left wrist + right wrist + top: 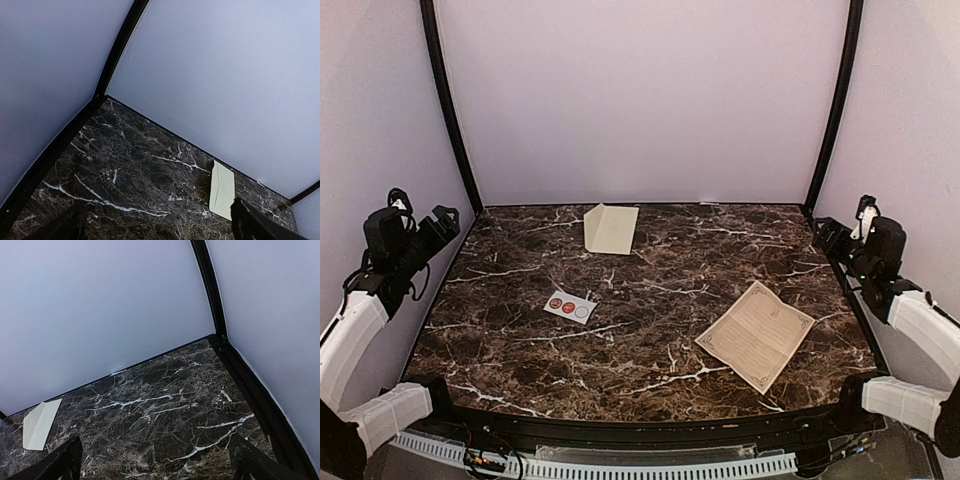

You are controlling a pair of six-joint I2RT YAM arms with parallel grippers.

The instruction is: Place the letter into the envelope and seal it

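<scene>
The tan letter (756,334) with a thin dark border lies flat on the dark marble table at the front right. The cream envelope (610,228) lies at the back centre, its flap folded open; it also shows in the left wrist view (222,189) and the right wrist view (40,424). My left gripper (438,228) is raised at the left edge, open and empty, far from both. My right gripper (836,236) is raised at the right edge, open and empty. In both wrist views only the dark fingertips (257,224) (257,462) show at the bottom corners, wide apart.
A small white strip (569,306) carrying two red round seals and a pale one lies left of centre. The marble table (650,290) is bounded by pale walls and black corner posts (450,110) at the back.
</scene>
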